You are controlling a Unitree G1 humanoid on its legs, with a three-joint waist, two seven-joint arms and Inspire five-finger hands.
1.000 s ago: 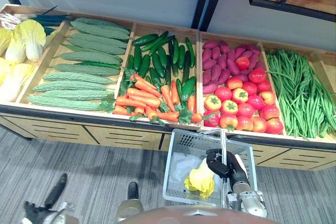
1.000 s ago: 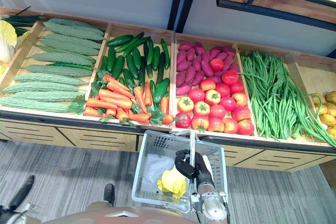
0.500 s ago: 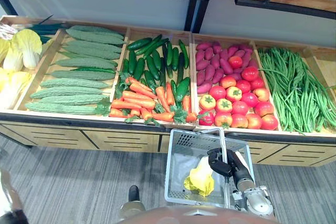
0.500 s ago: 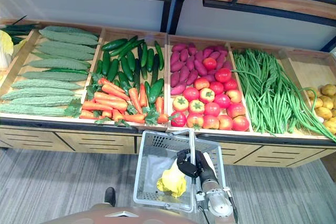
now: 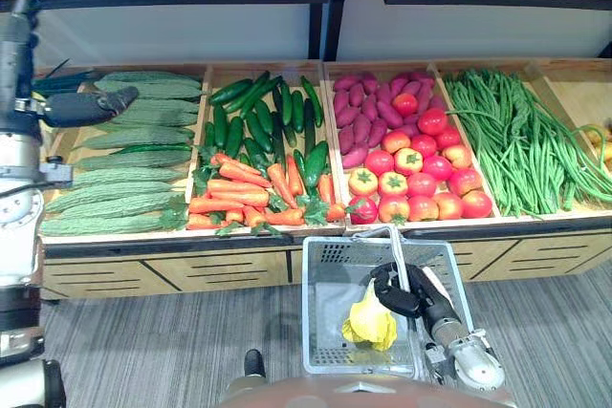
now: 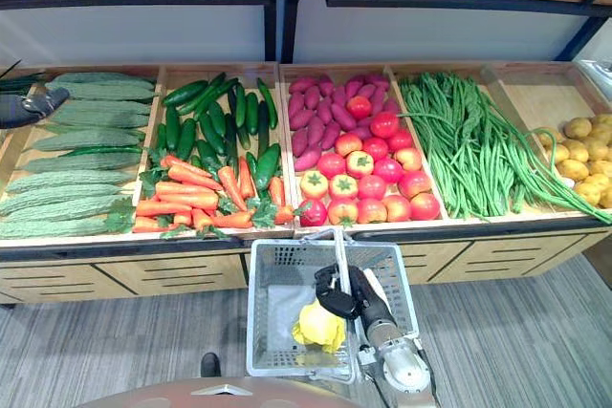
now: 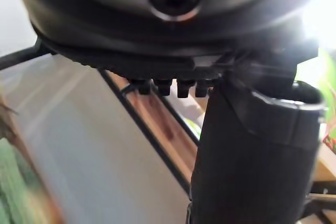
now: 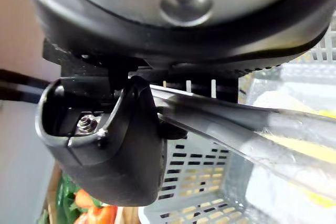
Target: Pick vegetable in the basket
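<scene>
Grey basket (image 5: 325,257) hangs clamped in right hand (image 5: 399,295); left hand (image 5: 88,105) has straight fingers.

Your left arm (image 5: 19,164) stands upright at your left side. Its wrist is about straight, so that the left hand (image 5: 88,105) carries on the arm's line, with the fingers (image 5: 120,97) straight, close together and pointing up and forward. The left thumb (image 7: 252,150) stands clear of them, and nothing is held between. Your right forearm (image 5: 451,339) sits low and close in front of you, pointing forward. The right hand (image 5: 394,291) is clenched: its fingers (image 5: 382,284) curl round a basket handle (image 8: 220,124), and the right thumb (image 8: 105,145) closes against the same bar, opposite the fingers.
</scene>
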